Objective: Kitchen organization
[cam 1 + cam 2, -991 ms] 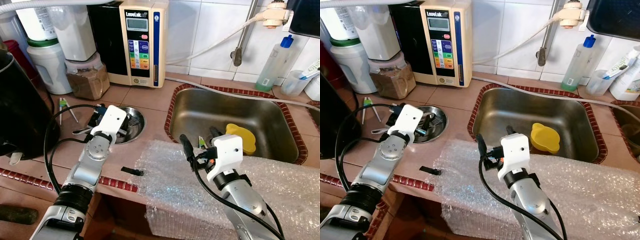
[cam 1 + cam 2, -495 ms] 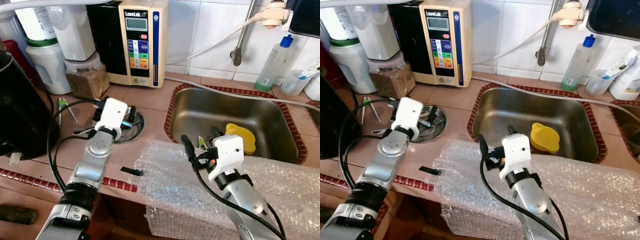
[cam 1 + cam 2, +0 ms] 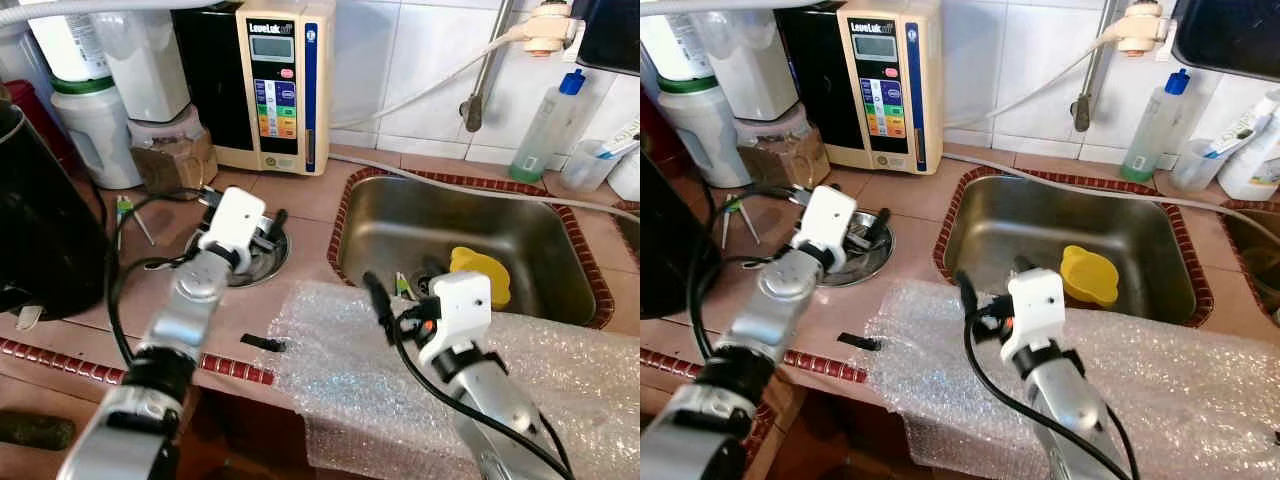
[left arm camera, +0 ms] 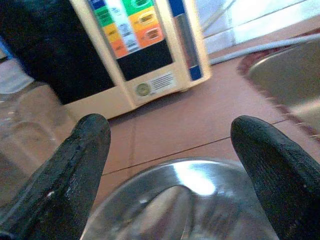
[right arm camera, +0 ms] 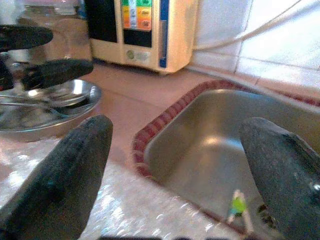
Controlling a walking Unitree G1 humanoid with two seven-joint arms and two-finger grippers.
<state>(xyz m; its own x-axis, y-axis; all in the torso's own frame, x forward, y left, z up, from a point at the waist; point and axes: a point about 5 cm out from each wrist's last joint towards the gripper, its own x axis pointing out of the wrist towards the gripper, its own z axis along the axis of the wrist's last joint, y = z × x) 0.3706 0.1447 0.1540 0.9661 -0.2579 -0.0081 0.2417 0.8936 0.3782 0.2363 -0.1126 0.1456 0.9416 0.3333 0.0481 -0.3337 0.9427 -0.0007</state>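
My left gripper hangs open just above a shallow steel dish on the tiled counter; in the left wrist view its fingers straddle the dish's rim with nothing between them. Some metal utensils lie in the dish. My right gripper is open too, hovering over the near rim of the steel sink and a sheet of bubble wrap. In the sink lie a yellow lid-like piece and a small green-handled item.
A cream water ioniser stands against the tiled wall, with a jar of brown stuff and a white jug to its left. A large black appliance sits far left. A small black piece lies near the counter's front edge. A soap bottle stands behind the sink.
My left gripper has moved up and to the right, toward the far side of the steel dish. The right arm has barely shifted.
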